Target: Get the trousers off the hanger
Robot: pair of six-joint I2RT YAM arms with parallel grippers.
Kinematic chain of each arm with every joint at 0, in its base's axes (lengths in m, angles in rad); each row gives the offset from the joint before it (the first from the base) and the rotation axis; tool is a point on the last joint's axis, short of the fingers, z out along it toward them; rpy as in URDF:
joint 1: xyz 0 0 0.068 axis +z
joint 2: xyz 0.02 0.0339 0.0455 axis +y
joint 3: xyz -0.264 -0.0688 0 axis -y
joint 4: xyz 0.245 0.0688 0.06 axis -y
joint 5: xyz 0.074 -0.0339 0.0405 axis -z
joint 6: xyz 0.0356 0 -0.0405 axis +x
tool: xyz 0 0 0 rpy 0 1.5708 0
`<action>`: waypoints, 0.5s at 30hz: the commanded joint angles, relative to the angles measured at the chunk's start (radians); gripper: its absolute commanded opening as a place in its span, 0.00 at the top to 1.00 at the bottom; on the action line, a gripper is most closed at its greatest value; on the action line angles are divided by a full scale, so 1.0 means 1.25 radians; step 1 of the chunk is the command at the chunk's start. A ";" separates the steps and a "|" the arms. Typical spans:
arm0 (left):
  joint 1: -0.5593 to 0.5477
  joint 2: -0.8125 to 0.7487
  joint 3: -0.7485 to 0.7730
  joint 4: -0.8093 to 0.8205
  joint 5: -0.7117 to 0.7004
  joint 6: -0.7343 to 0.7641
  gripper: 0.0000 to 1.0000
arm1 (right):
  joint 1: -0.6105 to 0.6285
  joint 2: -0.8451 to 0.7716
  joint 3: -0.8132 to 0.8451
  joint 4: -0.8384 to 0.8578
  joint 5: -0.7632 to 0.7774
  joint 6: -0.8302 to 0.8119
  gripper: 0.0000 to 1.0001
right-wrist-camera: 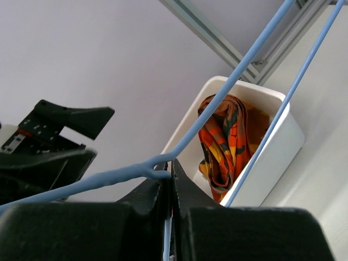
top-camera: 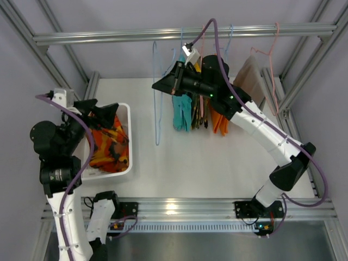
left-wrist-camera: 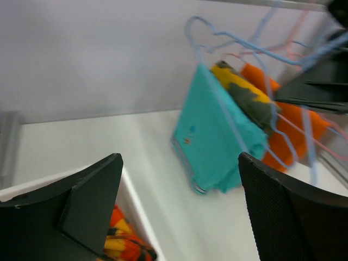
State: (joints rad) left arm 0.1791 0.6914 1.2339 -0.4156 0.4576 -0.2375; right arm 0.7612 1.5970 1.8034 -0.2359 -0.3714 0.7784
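Note:
The patterned orange, red and yellow trousers lie crumpled in the white bin. My left gripper hovers over the bin's far end, open and holding nothing. The teal trousers hang folded over a hanger under the rail. Just left of them, my right gripper is shut on the wire of a bare blue hanger.
More garments hang to the right of the teal pair: an orange one and a brown one on a pink hanger. The metal rail runs across the back, and frame posts stand at both sides.

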 commanded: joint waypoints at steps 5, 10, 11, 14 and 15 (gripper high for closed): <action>0.003 0.127 0.055 0.032 0.417 -0.121 0.14 | 0.057 0.050 0.094 -0.041 0.099 -0.003 1.00; -0.077 0.214 0.145 -0.067 0.422 -0.030 0.14 | 0.075 0.067 0.107 -0.042 0.119 -0.020 1.00; -0.103 0.231 0.163 -0.099 0.410 -0.009 0.15 | 0.078 0.072 0.110 -0.042 0.122 -0.026 1.00; -0.255 0.281 0.204 -0.189 0.314 0.038 0.13 | 0.083 0.073 0.108 -0.043 0.128 -0.036 1.00; -0.327 0.290 0.204 -0.200 0.298 0.038 0.14 | 0.084 0.073 0.107 -0.043 0.130 -0.037 1.00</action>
State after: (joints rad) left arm -0.0971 1.0348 1.4387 -0.5644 0.8738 -0.2642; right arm 0.8429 1.6886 1.8858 -0.2935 -0.2390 0.7593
